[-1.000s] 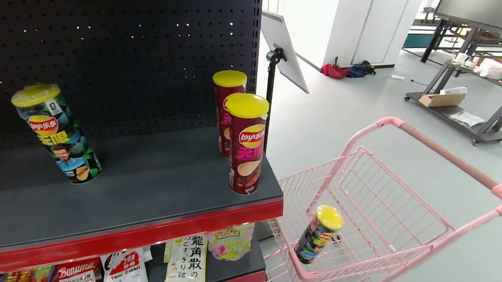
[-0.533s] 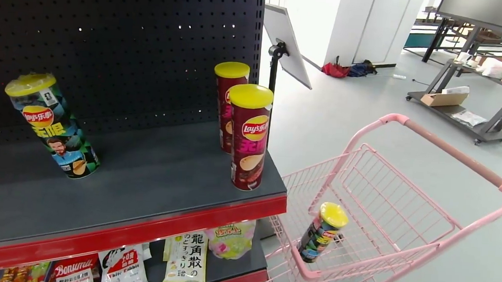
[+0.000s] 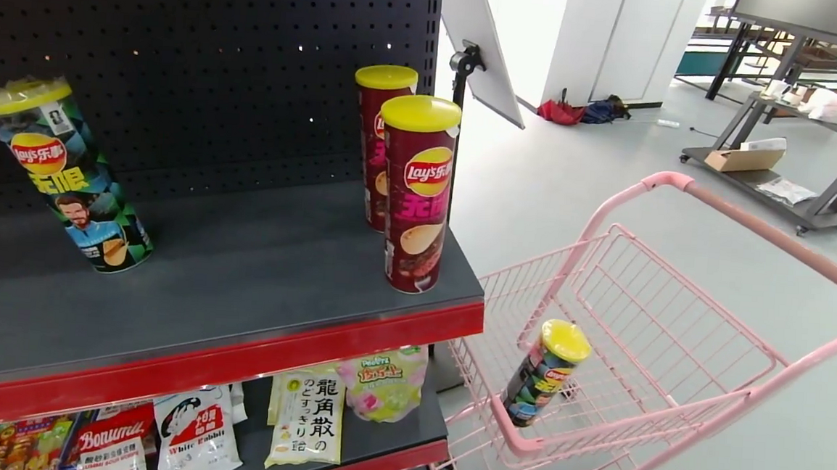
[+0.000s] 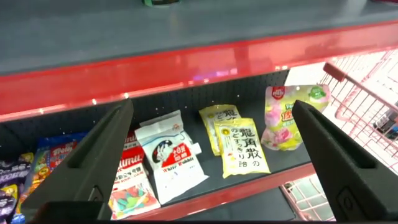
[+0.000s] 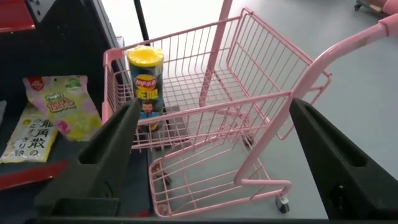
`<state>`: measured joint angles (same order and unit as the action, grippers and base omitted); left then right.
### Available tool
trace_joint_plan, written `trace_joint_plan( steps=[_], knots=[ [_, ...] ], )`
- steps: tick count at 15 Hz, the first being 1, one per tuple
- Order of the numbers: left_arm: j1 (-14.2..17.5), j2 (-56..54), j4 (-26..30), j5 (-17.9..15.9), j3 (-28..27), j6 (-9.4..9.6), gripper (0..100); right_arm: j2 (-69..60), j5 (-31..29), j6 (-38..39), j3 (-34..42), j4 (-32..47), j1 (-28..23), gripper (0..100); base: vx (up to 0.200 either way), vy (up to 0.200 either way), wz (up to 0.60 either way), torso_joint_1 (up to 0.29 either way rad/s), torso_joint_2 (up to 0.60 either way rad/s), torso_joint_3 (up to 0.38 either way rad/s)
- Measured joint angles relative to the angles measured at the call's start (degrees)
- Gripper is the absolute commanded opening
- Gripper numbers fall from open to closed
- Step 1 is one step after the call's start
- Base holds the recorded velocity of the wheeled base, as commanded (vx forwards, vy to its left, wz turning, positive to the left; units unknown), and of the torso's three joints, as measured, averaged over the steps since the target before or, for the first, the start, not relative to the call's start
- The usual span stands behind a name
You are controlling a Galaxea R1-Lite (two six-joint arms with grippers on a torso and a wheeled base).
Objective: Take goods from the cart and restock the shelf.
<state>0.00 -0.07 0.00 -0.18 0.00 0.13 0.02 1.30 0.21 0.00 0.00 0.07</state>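
While the right pincer [image 5: 213, 104] gapes, the can [image 5: 146, 87] stands apart in the cart [image 5: 351, 42].

Bright, even light floods the pale floor [image 3: 575, 172] to the right of the shelf [image 3: 241, 275] and washes it nearly white farther back. The shelf itself is dim. Its dark pegboard back [image 3: 183, 46] swallows the light, with pinpricks shining through the holes. The packets [image 3: 305, 421] under the shelf's top board sit in shade. In the left wrist view, a soft glare streak runs along the shelf's red front lip [image 4: 205, 62]. At the shelf's left end the green can [image 3: 66, 170] looks tipped outward, bent by the wide lens.
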Motion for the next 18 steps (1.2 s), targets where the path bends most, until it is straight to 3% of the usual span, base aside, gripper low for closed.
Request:
trace_joint_plan(
  steps=[7, 13, 16, 18],
  knots=[
    [0.0, 0.0, 0.0, 0.0, 0.0, 0.02, 100, 0.0, -0.1, 0.0, 0.0, 0.0, 0.0, 100, 0.000, 0.000, 0.00, -0.171, 0.51, 0.331],
    [0.0, 0.0, 0.0, 0.0, 0.0, 0.00, 100, 0.2, -0.2, -0.4, -0.2, 0.0, -0.2, 100, 0.000, 0.000, 0.00, -0.019, 0.06, 0.041],
    [0.0, 0.0, 0.0, 0.0, 0.0, 0.00, 100, 3.6, 0.9, 4.3, -6.8, 0.1, 0.7, 100, 0.000, 0.000, 0.00, 0.000, 0.00, 0.000],
    [0.0, 0.0, 0.0, 0.0, 0.0, 0.02, 100, 12.7, 2.9, 5.4, -13.5, -0.8, 2.2, 100, 0.000, 0.000, 0.00, 0.000, 0.00, 0.000]
  ],
)
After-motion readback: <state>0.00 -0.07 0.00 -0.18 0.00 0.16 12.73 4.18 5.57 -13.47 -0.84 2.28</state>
